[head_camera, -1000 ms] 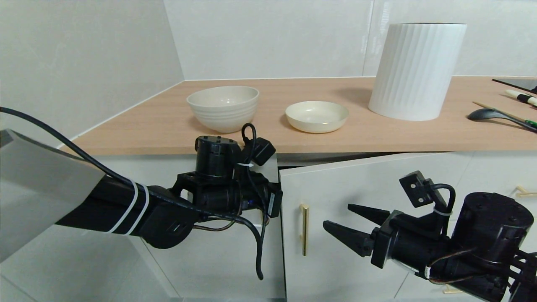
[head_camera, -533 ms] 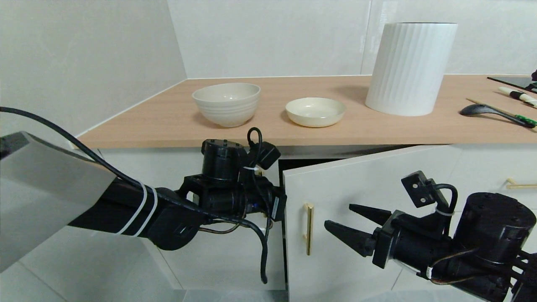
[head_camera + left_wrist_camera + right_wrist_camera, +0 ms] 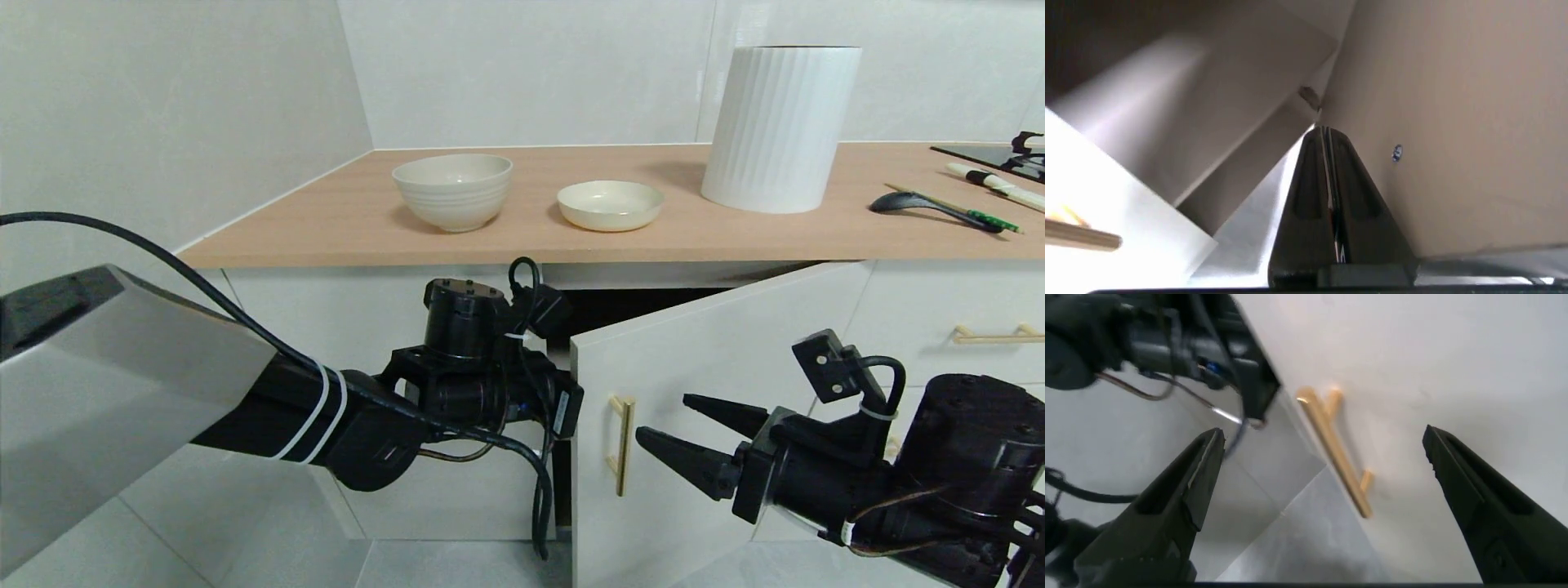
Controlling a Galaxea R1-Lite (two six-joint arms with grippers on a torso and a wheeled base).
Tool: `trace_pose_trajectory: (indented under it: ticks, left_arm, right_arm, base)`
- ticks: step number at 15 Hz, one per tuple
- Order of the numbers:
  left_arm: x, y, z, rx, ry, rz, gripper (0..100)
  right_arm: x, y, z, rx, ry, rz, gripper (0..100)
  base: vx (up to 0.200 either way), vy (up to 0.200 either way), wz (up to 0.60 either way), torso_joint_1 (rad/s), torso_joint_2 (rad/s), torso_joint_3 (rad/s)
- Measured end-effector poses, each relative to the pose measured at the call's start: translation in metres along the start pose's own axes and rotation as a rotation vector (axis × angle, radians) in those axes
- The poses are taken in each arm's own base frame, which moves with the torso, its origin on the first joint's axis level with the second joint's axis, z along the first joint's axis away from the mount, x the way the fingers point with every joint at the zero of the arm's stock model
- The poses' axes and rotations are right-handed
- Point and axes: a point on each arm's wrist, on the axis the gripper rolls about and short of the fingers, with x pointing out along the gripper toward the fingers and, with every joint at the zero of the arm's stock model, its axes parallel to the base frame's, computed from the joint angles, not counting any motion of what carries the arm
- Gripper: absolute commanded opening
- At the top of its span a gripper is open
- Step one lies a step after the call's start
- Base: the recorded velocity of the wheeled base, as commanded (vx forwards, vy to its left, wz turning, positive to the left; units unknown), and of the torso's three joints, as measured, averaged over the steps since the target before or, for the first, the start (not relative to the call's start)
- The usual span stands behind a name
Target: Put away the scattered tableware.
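right gripper (image 3: 663, 419): nearest to the camera. Its fingers are spread wide and nothing is held. It is held level, just beside the gold handle (image 3: 622, 445), and no contact is seen.
left gripper (image 3: 1323, 139): its fingers are pressed together with nothing seen between them. In the head view it is tucked behind the free edge of the cabinet door (image 3: 718, 343), on the inner side.
door, change: over the last second the door has been swung further out. It was barely ajar a second ago. A dark wedge of cabinet interior (image 3: 637, 298) is now exposed under the counter.
left arm, change: it has been carried outward with the door edge, so the opening is judged to be driven by this arm and not by the handle.
right arm, change: little is noted. The same open pose beside the handle is kept.
camera: the whole view has been shifted. The apparent drift of the countertop items is put down to that, not to any handling.
countertop (image 3: 735, 237): wooden, above the cabinet.
bowl (image 3: 453, 189): upright on the counter, left of centre, untouched.
shallow dish (image 3: 609, 204): upright, near the bowl but apart from it.
ribbed white container (image 3: 775, 126): upright, further back and to the right.
dark spoon (image 3: 906, 202): laid flat at the far right, with a white-handled utensil (image 3: 992, 184) beyond it.
meaning: storage is being opened first. No tableware has been put away yet. The gap is judged too narrow for the bowl, so more swing is probably needed.
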Motion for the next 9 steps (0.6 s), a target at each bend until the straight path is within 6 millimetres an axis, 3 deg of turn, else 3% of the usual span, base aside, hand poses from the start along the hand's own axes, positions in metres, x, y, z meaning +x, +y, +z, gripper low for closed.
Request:
trace_pose_trajectory:
  ticks: [2,5,9]
  left_arm:
    - [0.003,-0.004,-0.001,0.002,0.006,-0.007,0]
    - [0.006,-0.007,-0.001,0.006,0.002,-0.002,0]
    - [0.013,-0.008,-0.004,0.01,0.004,-0.008,0]
  right_arm:
    - [-0.003,0.001,0.004,-0.003,-0.015,0.003,100]
    - [-0.008,0.004,0.009,-0.009,-0.039,0.005,100]
    - [-0.029,0.008,0.005,-0.008,-0.03,-0.018,100]
  base:
    - [0.0,0.0,0.0,0.0,0.0,0.0]
    - [-0.2,0.0,0.0,0.007,0.0,0.004]
    - [0.0,0.0,0.0,0.0,0.0,0.0]
